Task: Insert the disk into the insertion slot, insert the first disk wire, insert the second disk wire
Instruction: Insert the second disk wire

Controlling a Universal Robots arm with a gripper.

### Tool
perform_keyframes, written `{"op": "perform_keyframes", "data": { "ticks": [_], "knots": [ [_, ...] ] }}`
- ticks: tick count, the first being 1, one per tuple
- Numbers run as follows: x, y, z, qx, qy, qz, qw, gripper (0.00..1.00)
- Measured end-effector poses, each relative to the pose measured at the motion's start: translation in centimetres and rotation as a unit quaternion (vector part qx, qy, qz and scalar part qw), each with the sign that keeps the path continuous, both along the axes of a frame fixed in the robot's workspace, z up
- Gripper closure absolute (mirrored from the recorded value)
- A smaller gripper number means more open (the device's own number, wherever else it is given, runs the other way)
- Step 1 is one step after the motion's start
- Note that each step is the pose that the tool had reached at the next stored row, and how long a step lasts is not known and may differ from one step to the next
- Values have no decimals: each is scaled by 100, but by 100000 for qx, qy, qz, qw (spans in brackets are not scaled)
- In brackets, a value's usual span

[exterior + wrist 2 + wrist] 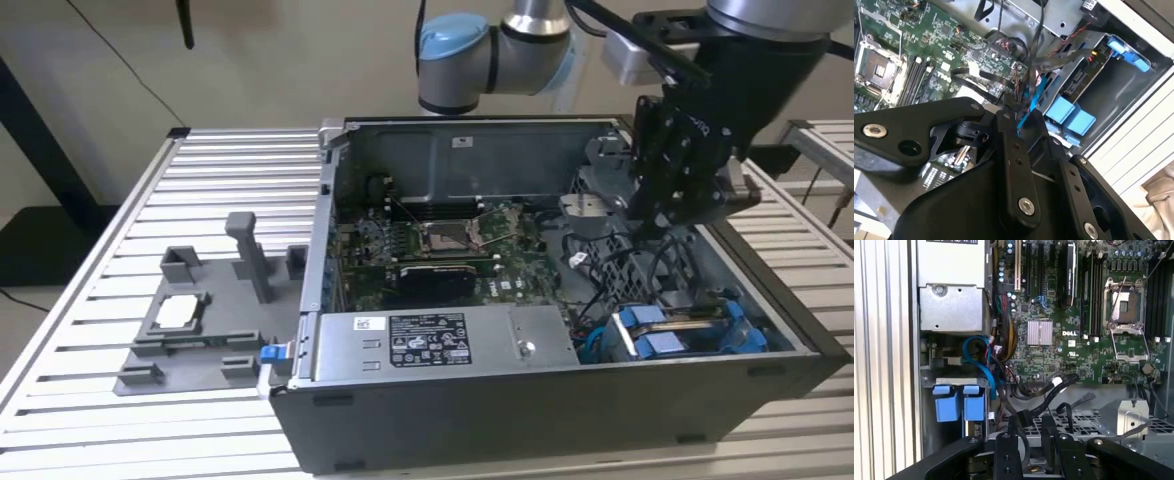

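**Disk seated, wire work unfinished**

In the exterior view the disk (665, 335) sat in the insertion slot (617, 352), just beside the power supply box (427, 340) on the exterior view's right. That step looked done. The tool (665, 228) hung farther back from the box, over the black perforated cage (621, 265).

In the second wrist view a blue wire (1029, 100) met the tool, but I could not tell whether the tool gripped it or stood open.

In the first wrist view that wire looped just beside the box and black wires (1044, 400) lay loose. Both wire insertions seemed unfinished.
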State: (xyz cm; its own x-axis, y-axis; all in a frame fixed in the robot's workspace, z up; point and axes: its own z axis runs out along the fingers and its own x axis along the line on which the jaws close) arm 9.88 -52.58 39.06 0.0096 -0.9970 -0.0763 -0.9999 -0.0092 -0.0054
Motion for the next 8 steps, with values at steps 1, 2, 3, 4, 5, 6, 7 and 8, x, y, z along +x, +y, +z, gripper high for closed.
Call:
{"op": "perform_keyframes", "data": {
  "ticks": [1, 2, 3, 4, 5, 6, 7, 8],
  "knots": [
    [-2, 6, -8, 0, -30, 476, 99999, 67],
    [-3, 13, -15, 5, -56, 976, 99995, 67],
    [-7, 16, -18, 3, -66, 1418, 99990, 67],
    [-13, 15, -20, 10, -80, 1764, 99984, 67],
    [-20, 16, -20, -5, -117, 2020, 99980, 67],
    [-29, 16, -20, -26, -207, 2234, 99975, 67],
    [-37, 16, -19, -45, -355, 2398, 99971, 67],
    [-47, 16, -20, -81, -532, 2559, 99966, 67]
  ]
}}
